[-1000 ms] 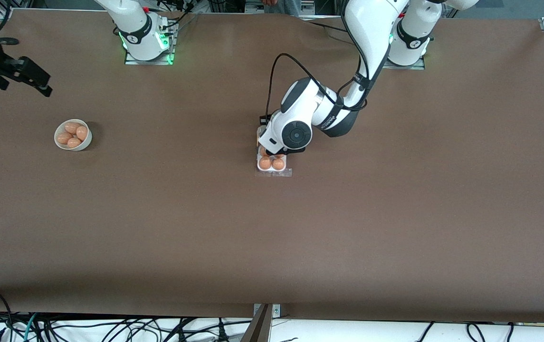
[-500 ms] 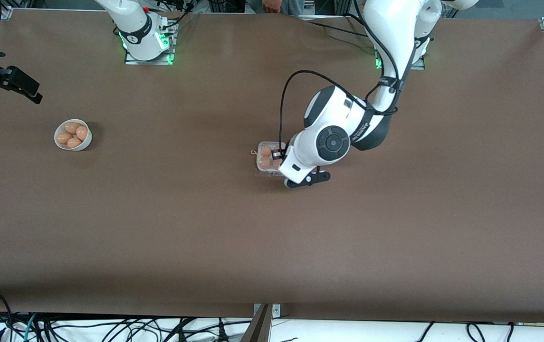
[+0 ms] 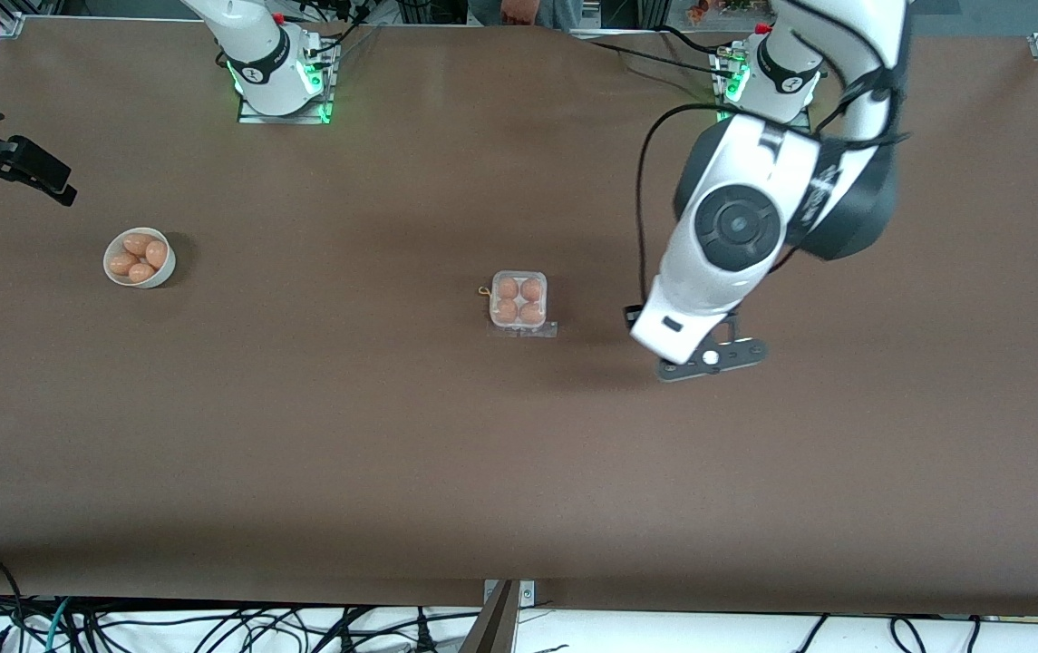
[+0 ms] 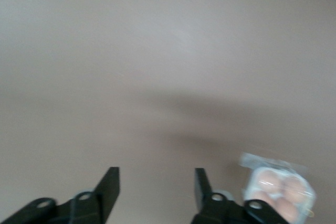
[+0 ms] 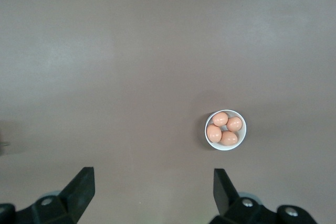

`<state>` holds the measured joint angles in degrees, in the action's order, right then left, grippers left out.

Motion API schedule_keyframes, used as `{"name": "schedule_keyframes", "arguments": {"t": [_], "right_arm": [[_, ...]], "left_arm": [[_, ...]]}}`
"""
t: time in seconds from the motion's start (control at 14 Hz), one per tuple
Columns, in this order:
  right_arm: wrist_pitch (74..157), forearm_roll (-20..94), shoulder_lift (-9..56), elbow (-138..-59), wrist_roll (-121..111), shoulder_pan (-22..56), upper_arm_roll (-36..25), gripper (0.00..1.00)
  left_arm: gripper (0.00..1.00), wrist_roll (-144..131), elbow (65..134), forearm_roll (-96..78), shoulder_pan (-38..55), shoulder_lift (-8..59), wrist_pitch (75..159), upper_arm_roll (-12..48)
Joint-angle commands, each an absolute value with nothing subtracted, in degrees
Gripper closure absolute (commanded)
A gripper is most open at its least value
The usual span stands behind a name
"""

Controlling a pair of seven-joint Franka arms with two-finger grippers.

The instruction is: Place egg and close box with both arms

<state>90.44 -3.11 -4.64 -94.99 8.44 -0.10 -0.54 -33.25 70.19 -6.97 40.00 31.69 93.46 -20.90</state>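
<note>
The front view looks down from high across the counter (image 3: 519,472), taking in both arm bases. Each of the 2 wrist views looks straight down at it from above. The left wrist shares the box (image 3: 519,302) (image 4: 278,184) with the front; the right shares the bowl (image 3: 139,258) (image 5: 226,130).

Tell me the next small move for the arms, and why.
Probably just retreat the left tool toward its base and stop. The box holds four eggs and its clear lid looks down over them. The left tool is open, holds nothing and hangs over bare table beside the box. The right tool waits open and empty near the bowl.
</note>
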Motion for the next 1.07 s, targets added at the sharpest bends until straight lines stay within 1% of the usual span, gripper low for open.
{"name": "schedule_keyframes", "arguments": {"t": [0.0, 0.14, 0.29, 0.5, 0.57, 0.64, 0.71, 0.79, 0.86, 1.0], "right_arm": [[90.3, -3.1, -3.9, -93.2, 7.6, -1.0, 0.1, 0.0], [92.2, -3.0, -3.4, -93.3, 7.6, -0.9, 0.2, 0.0], [93.2, -0.6, -3.1, -93.3, 7.7, -1.0, 0.1, 0.0], [93.4, -0.5, -2.6, -93.3, 7.6, -0.8, -0.1, 0.0], [93.4, -0.5, -2.6, -93.3, 7.7, -0.6, -0.1, 0.0], [93.5, -0.5, -2.3, -93.3, 7.8, -0.4, -0.1, 0.0], [93.5, -0.5, -2.3, -93.3, 7.8, -0.4, -0.1, 0.0], [93.5, -0.5, -2.2, -93.3, 7.8, -0.4, -0.1, 0.0], [93.5, -0.4, -2.2, -93.3, 7.8, -0.4, -0.1, 0.0], [93.5, -0.4, -2.2, -93.3, 7.8, -0.3, -0.1, 0.0]], "left_arm": [[0.0, -30.2, 69.5, -4.3, 35.1, 29.9, 90.0, -20.6], [0.0, -23.2, 65.7, -4.2, 31.1, 29.4, 86.0, -20.8], [0.0, -16.3, 62.2, -4.5, 25.1, 28.8, 82.6, -20.3], [0.0, -7.2, 63.0, -4.9, 18.6, 25.1, 82.6, -20.0], [0.0, -4.2, 65.5, -4.8, 17.5, 23.0, 83.1, -19.2], [0.0, -3.4, 69.7, -4.7, 15.2, 20.5, 84.6, -16.5], [0.0, -3.9, 73.3, -4.1, 12.1, 18.0, 89.6, -12.4], [0.0, -4.5, 78.3, -4.0, 10.0, 15.2, 94.3, -9.7], [0.0, -5.5, 83.4, -4.0, 9.1, 12.3, 98.3, -9.1], [0.0, -6.1, 90.1, -3.9, 8.5, 8.3, 100.2, -8.5]]}}
